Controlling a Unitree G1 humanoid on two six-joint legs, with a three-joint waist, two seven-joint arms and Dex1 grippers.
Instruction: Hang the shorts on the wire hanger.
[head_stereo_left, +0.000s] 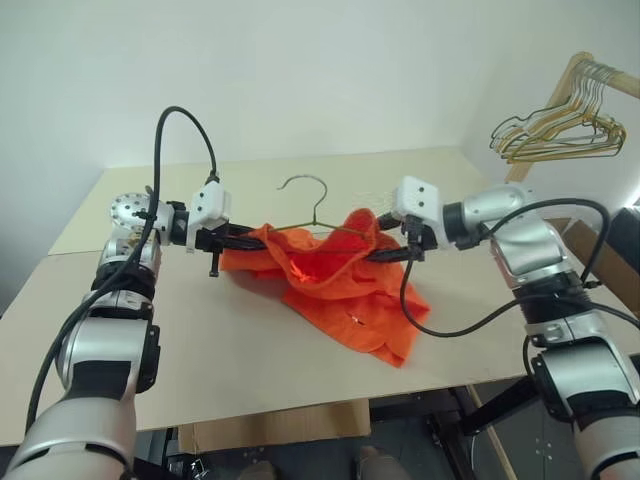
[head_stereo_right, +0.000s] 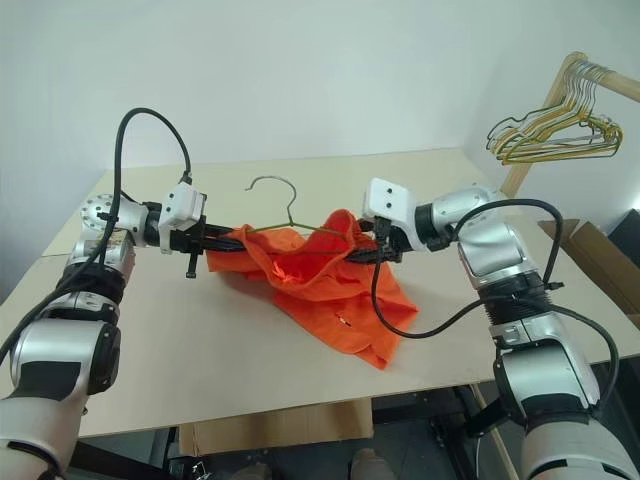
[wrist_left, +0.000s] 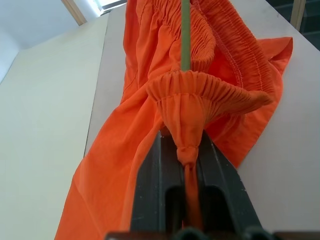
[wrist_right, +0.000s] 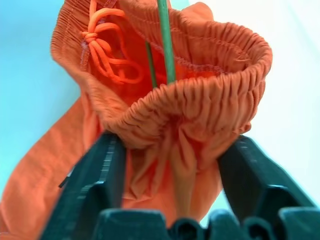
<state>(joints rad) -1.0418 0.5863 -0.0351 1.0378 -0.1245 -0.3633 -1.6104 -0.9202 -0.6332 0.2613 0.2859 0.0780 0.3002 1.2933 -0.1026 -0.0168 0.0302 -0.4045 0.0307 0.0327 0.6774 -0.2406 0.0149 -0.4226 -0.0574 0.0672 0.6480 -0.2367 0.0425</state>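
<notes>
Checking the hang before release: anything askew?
Yes. The shorts are bunched on the wire hanger, sagging to the table on the right. The left gripper pinches the waistband; the right gripper straddles it loosely.

Shorts (head_stereo_left: 335, 275) hanging btwn left gripper (head_stereo_left: 235, 238) & right gripper (head_stereo_left: 392, 252), draping onto table (head_stereo_left: 230, 340); wire hanger (head_stereo_left: 312, 205) sticking up behind.

I see the orange shorts (head_stereo_right: 325, 275) bunched up over the tabletop (head_stereo_right: 230, 340), one leg trailing down onto it toward me. My left end effector (head_stereo_right: 232, 243) meets the waistband from the left and my right end effector (head_stereo_right: 352, 256) reaches into the fabric from the right. The wire hanger (head_stereo_right: 290, 212) sits within the waistband, its hook rising clear above the cloth. A cluster of spare hangers (head_stereo_right: 555, 135) hangs on a wooden rail at upper right.
</notes>
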